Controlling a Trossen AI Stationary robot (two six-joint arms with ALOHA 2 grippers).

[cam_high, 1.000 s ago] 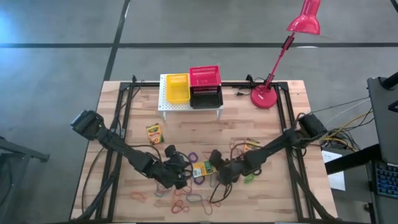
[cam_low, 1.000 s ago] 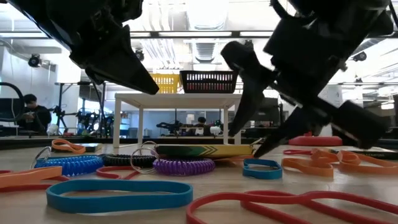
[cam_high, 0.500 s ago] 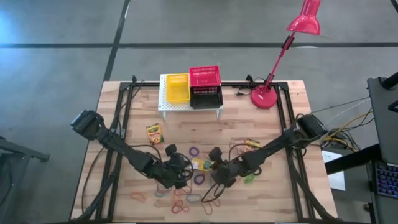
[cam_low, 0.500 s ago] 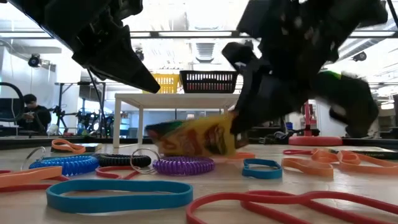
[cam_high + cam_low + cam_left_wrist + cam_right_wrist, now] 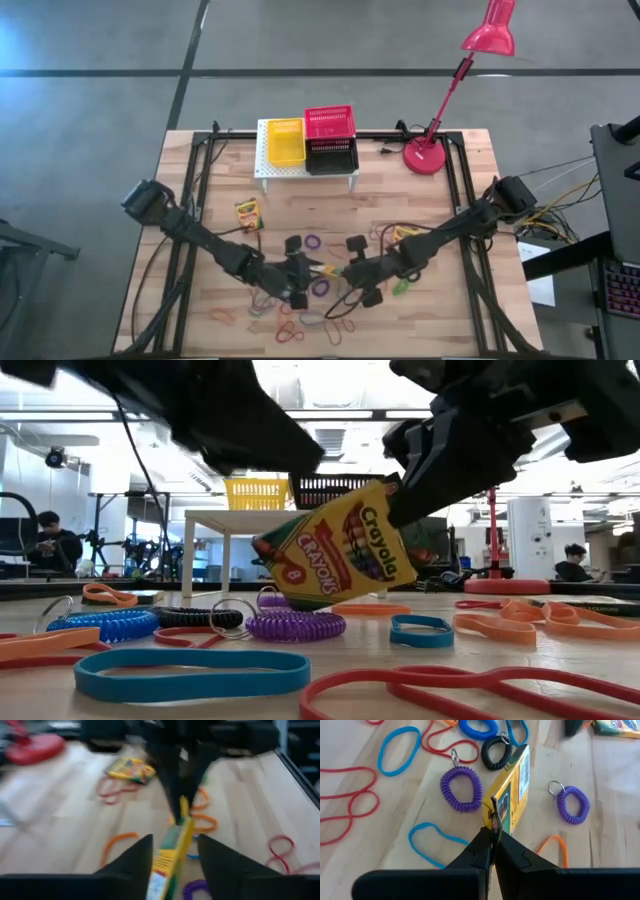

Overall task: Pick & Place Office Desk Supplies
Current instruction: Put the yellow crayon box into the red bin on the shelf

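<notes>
Low view: right tool (image 5: 395,510) pinches flat cardboard crayon box (image 5: 338,555); left tool (image 5: 297,272) gapes empty.

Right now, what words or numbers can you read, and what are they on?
"Crayola": crayon box pinched in the right tool.
"CRAYONS": same box.
"8": same box.
Box near the lamp: print too blurred to read.
Box by the shelf: too small to read.

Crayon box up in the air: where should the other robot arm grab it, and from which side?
Probably its free end, squeezed across the two wide flat faces. The crayon box hangs tilted above the table, its other end pinched by the right end effector. The open left end effector faces the box's thin edge, so come from the left arm's side.
</notes>
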